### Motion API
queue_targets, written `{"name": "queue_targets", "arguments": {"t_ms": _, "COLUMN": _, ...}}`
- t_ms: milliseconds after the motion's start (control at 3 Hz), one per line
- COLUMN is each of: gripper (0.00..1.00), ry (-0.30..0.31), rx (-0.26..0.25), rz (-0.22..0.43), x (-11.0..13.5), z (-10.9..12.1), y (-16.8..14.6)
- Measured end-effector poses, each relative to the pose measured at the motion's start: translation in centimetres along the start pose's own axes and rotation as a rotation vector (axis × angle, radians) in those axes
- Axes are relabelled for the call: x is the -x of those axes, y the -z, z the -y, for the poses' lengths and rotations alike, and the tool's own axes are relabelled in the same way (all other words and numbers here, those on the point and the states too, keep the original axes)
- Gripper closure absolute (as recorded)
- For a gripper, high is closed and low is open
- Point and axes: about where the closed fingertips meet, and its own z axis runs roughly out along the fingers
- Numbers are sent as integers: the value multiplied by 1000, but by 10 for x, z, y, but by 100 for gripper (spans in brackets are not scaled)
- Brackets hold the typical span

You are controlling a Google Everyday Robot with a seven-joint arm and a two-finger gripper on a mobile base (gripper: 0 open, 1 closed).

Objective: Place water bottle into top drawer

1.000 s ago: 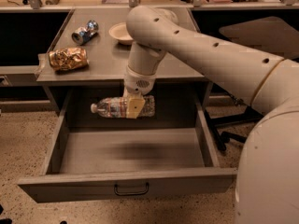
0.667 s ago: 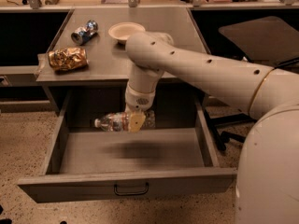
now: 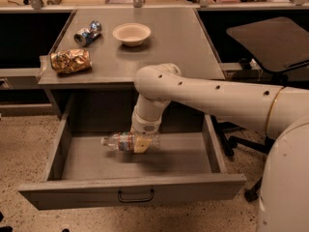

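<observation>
Jaws opening around the water bottle point(image 3: 117, 141), lying on its side, cap to the left | gripper point(image 3: 141, 144) at mid-frame, inside the open top drawer point(image 3: 193, 187) | bowl point(image 3: 131, 34), can point(image 3: 87, 33) and foil bag point(image 3: 70, 60) on the counter point(image 3: 183, 47), upper left.

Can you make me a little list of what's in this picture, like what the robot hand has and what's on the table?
gripper: down inside the open drawer, opening to release the bottle
water bottle: lying sideways in the gripper, cap pointing left, low over the drawer floor
top drawer: pulled all the way out
table top: holds a crushed can, a bowl and a gold foil bag
</observation>
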Motion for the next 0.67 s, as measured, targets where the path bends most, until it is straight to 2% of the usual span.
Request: {"name": "queue_targets", "arguments": {"t_ms": 667, "gripper": 34, "ry": 2, "rx": -10, "rz": 4, "x": 1, "z": 1, "y": -3}}
